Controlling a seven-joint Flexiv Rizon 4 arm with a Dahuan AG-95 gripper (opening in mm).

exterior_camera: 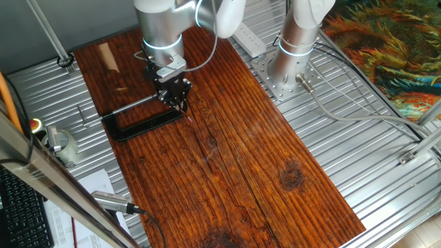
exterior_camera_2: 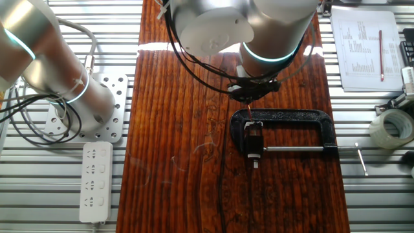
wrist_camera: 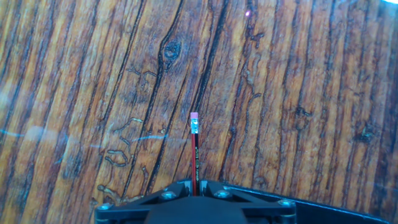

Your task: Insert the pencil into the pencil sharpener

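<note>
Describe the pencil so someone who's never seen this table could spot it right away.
Find the dark wooden board, then the black C-clamp on it. Beside its frame hangs the tool, shut on the pencil: a thin red-and-black stick, pink eraser end outward, far slimmer than the clamp's silver rod.

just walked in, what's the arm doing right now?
The gripper holds the pencil, which sticks out ahead of it with the pink eraser end forward over the wooden board. It hovers by the black C-clamp, whose jaws pinch a small dark block, apparently the pencil sharpener. The pencil is inserted.
</note>
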